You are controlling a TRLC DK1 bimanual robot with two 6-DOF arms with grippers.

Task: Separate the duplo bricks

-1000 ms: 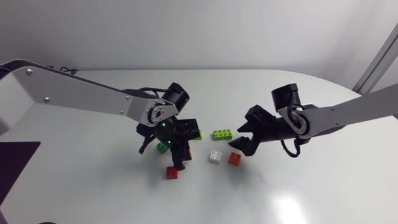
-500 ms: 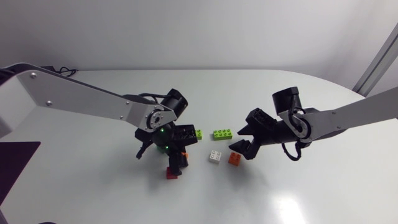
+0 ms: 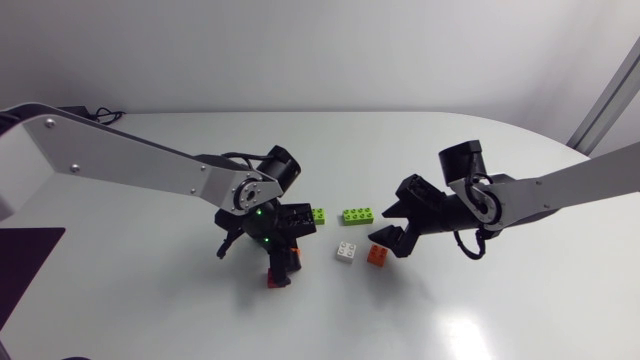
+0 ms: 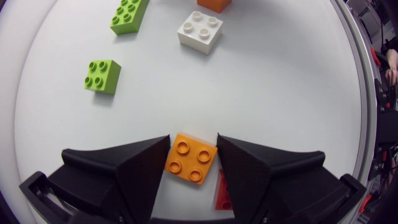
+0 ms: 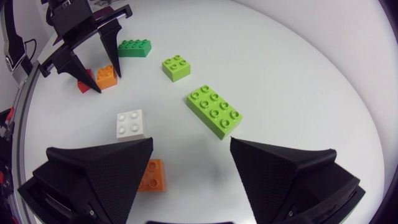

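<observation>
One orange brick [image 4: 191,157], between open fingers, left pincer [image 4: 193,137]

Work surface: a smooth white table with a rounded edge [image 3: 480,300], faintly glossy. Its far edge curves across the head view, and behind it stands a plain pale grey wall [image 3: 320,50], unmarked. Lighting is even and diffuse, from above. One soft bright glare patch [image 3: 462,335] sits on the tabletop near my right side. Shadows on the surface are short, faint and blurred at the edges. From both my wrist views the same white top runs out to a thin curved rim, with a slight sheen.
</observation>
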